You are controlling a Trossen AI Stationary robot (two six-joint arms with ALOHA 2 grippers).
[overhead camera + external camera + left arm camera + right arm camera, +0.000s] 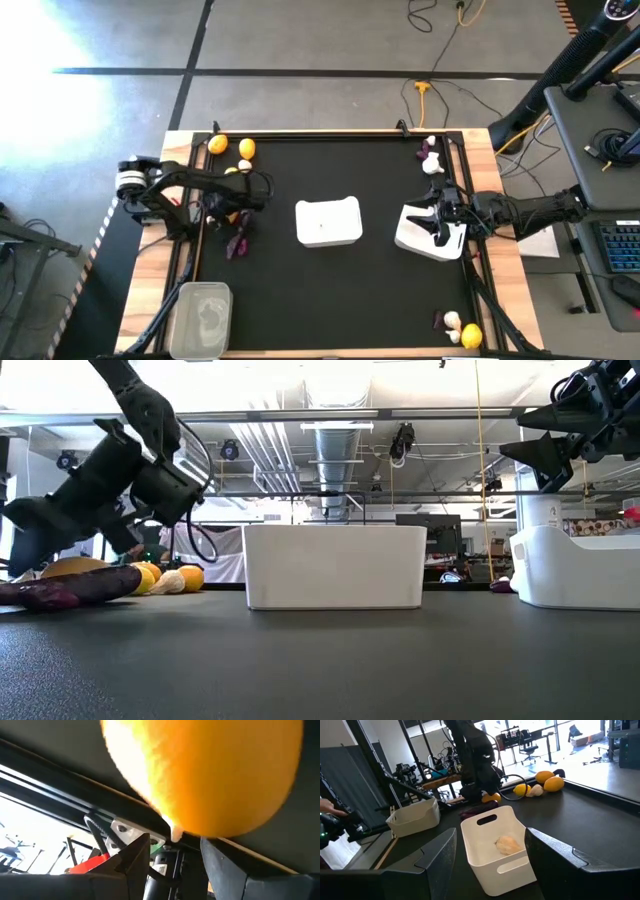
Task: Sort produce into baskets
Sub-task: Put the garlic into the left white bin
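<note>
My left gripper (172,852) is open at the table's left side (228,207) and slants down at a yellow-orange lemon (205,775), which also shows under it from across the table (491,797). The lemon's pointed end (175,836) sits in front of the gap between the two fingers. Purple vegetables (240,238) lie on the mat beside it. My right gripper (490,850) hangs open and level above the right white basket (415,240). A garlic bulb (507,845) lies in the middle white basket. The middle white basket (328,222) stands at the table's centre. My left gripper comes at the lemon slanting from above, one finger (132,855) on each side of its pointed end. Whether the fingers touch the lemon I cannot tell. The lemon rests on the mat.
Two lemons (218,145) (247,150) and a garlic bulb (244,165) lie at the far left. Garlic (432,165) lies at the far right. A lemon (471,336) and a garlic bulb (452,320) lie at the near right. A clear tub (200,318) stands at the near left.
</note>
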